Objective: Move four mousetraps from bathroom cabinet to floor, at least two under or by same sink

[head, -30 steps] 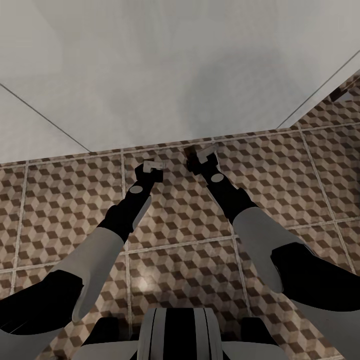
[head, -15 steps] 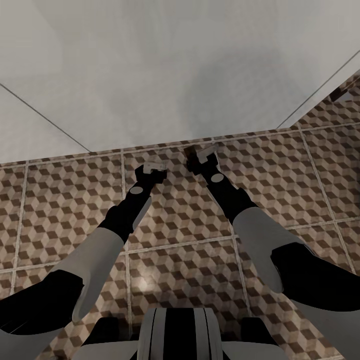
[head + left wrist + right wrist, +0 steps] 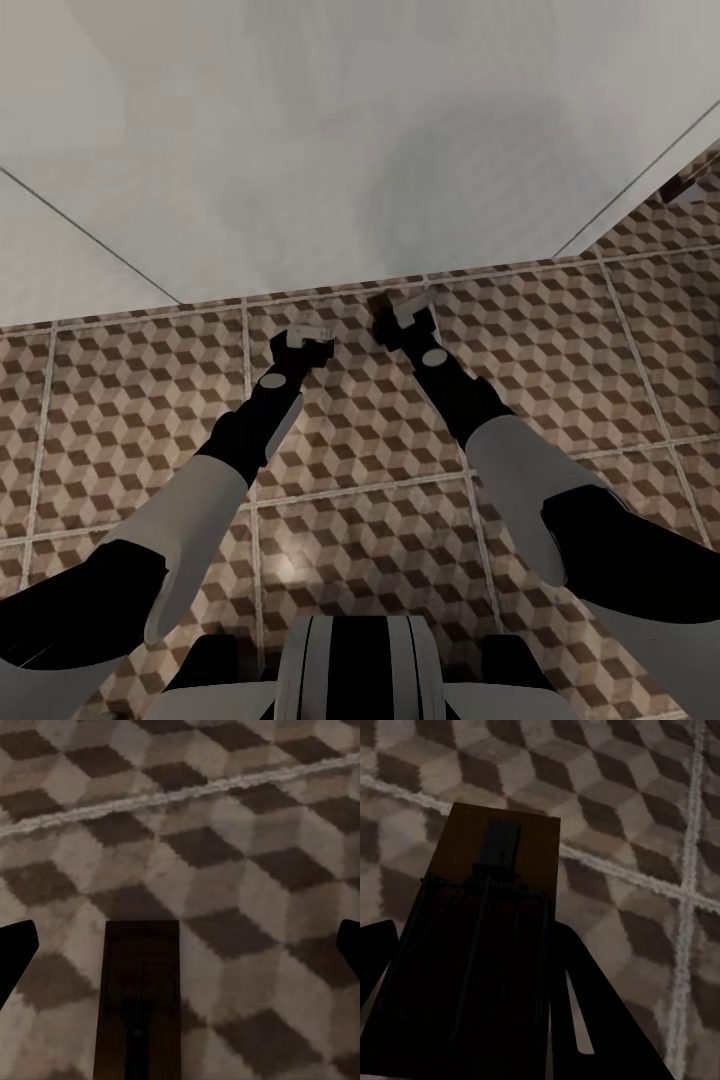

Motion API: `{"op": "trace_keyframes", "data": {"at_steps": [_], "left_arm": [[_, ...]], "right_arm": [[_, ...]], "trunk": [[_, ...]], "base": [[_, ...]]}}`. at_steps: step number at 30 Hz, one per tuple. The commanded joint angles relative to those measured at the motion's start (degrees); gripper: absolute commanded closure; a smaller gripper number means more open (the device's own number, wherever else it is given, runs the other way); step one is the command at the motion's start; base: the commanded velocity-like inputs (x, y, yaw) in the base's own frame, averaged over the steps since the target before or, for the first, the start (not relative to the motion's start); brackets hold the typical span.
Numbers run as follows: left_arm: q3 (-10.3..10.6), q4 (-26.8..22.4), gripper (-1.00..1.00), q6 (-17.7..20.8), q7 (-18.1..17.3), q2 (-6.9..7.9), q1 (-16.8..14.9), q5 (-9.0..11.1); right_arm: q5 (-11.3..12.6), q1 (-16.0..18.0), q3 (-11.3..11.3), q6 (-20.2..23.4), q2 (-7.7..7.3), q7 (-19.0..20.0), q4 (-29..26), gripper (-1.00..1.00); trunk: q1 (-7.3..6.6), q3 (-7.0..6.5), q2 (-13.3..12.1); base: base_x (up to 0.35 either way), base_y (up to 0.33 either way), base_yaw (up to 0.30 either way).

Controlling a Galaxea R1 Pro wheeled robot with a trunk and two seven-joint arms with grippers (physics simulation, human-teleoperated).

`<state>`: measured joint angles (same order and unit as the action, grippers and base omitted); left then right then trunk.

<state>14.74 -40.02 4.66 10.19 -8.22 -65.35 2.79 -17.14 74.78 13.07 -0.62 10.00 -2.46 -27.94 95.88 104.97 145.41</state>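
Right gripper (image 3: 402, 312): in the right wrist view its dark fingers (image 3: 585, 997) stand on either side of a mousetrap (image 3: 487, 937), a dark wooden board with wire spring and bars across its top face; the board's edges meet the fingers on both sides, so the fingers are closed on it and hold it above the bathroom floor (image 3: 652, 817). In the head view this mousetrap (image 3: 380, 301) shows as a small brown piece at the tip of the right gripper, close to the line where the floor meets the wall. Left gripper (image 3: 305, 340): in the left wrist view the two fingertips (image 3: 15, 952) sit at the far edges of the picture, spread wide apart, with nothing touching them. Between them, clear of both, a second mousetrap (image 3: 139, 1001) lies flat on the bathroom floor (image 3: 225, 847); it appears as a dark rectangular board in shadow, and its wire detail cannot be made out. In the head view both arms reach forward and down over the floor (image 3: 560, 330), whose large tiles carry a brown, beige and white cube pattern with pale grout lines. The left gripper is just beside the right one, a little nearer the robot. Beyond the grippers rises a plain pale grey wall (image 3: 360, 140).
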Motion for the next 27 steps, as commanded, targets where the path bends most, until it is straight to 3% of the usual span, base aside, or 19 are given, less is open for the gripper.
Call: {"op": "trace_keyframes", "data": {"at_steps": [1, 21, 27], "left_arm": [[0.3, 0.0, -1.0, 0.3, 0.4, 0.05, 0.0, 0.3], [0.3, -0.2, -1.0, 0.9, 0.6, 0.05, 0.0, 0.4], [0.3, 0.0, -1.0, 0.9, 0.6, 0.05, 0.1, 0.4]], "right_arm": [[-0.5, 0.0, 0.1, -0.7, 0.0, -0.4, 0.6, 1.0], [-0.5, 0.0, 0.0, -12.5, 0.0, -0.4, 10.9, 1.0], [-0.5, 0.1, 0.0, -14.1, 0.0, -0.4, 12.5, 1.0]], "trunk": [[-0.01, 0.03, 0.0], [-0.01, 0.03, 0.0], [-0.01, 0.03, 0.0]], "base": [[0.0, 0.0, 0.0], [0.0, 0.0, 0.0], [0.0, 0.0, 0.0]]}}
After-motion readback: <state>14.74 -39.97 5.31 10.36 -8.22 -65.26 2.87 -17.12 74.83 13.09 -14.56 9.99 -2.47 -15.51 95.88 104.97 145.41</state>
